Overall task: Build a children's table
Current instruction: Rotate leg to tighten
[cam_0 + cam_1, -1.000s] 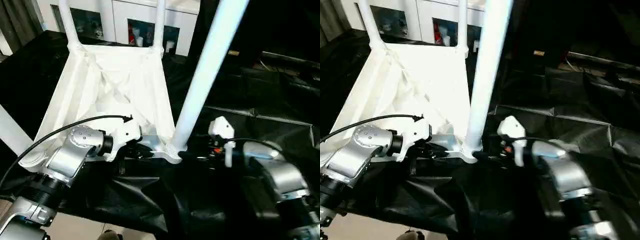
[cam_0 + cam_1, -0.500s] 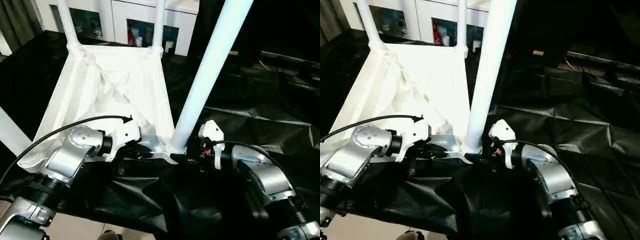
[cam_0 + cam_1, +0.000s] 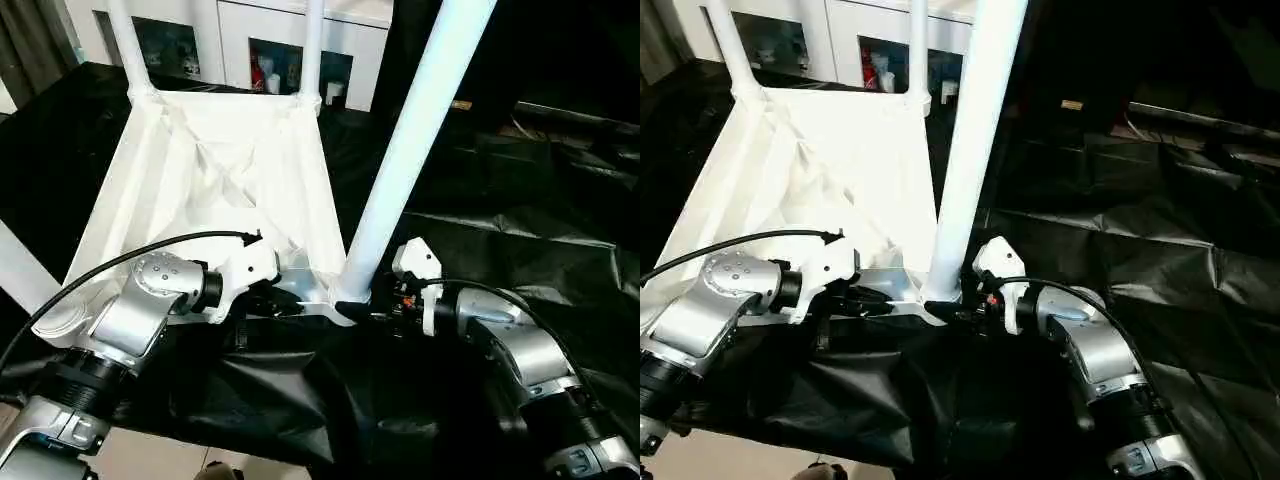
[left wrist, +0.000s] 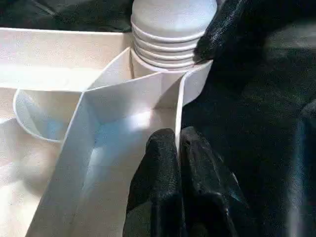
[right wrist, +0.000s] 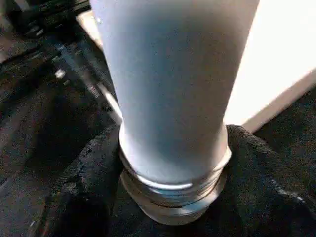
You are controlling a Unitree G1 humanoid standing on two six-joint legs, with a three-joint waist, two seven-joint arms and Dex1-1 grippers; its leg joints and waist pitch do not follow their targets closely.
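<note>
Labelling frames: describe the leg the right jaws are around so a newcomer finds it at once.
On the black-draped table the white tabletop lies upside down. The leg rises from its near corner by the right gripper. It looks the thickest, leans right, and black fingers flank its threaded base.

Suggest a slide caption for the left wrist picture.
Left gripper pinching the upturned white table top's rim beside a screwed-in leg.

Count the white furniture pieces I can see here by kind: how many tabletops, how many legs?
Tabletop: 1
Legs: 4, two far ones, a near right one, a near left one
Total: 5
</note>
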